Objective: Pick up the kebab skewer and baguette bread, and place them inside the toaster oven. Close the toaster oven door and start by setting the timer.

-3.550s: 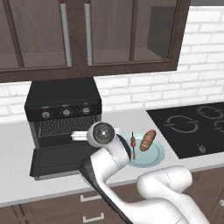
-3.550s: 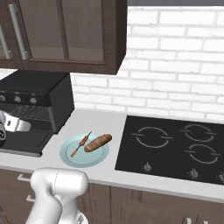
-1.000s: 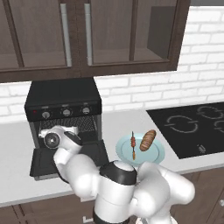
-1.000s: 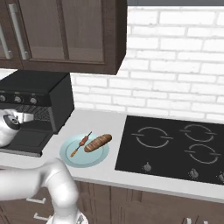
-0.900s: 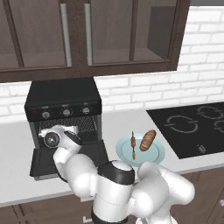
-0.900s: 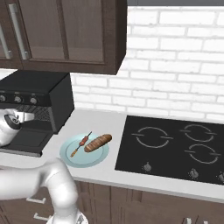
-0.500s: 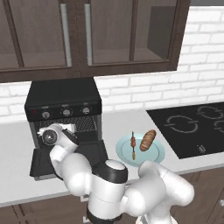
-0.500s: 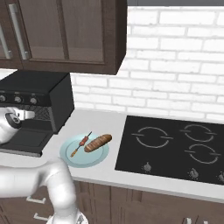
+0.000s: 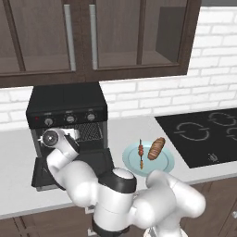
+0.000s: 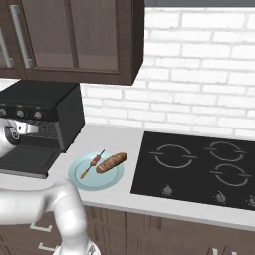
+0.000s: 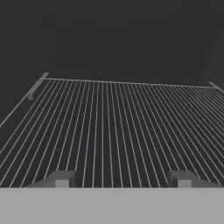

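The black toaster oven (image 9: 65, 99) (image 10: 42, 97) stands at the counter's left with its door (image 9: 92, 162) (image 10: 25, 158) dropped flat in front. My gripper (image 9: 73, 134) (image 10: 31, 128) (image 11: 122, 179) reaches into the oven mouth. Its fingertips (image 11: 61, 178) hover apart just over the wire rack (image 11: 113, 127), open, with nothing between them. To the right of the oven, the kebab skewer (image 9: 140, 153) (image 10: 92, 164) and the golden-brown baguette bread (image 9: 156, 148) (image 10: 111, 163) lie side by side on a pale blue plate (image 9: 167, 163) (image 10: 78, 178).
Three knobs (image 9: 69, 118) run along the oven's front above the opening. A black cooktop (image 9: 208, 134) (image 10: 199, 164) sits in the counter to the right. Dark wall cabinets (image 9: 92, 37) hang overhead, and a white brick wall (image 10: 199, 89) closes the back.
My hand has shifted slightly up and to the left, deeper toward the oven opening. The skewer, bread and plate have not moved.
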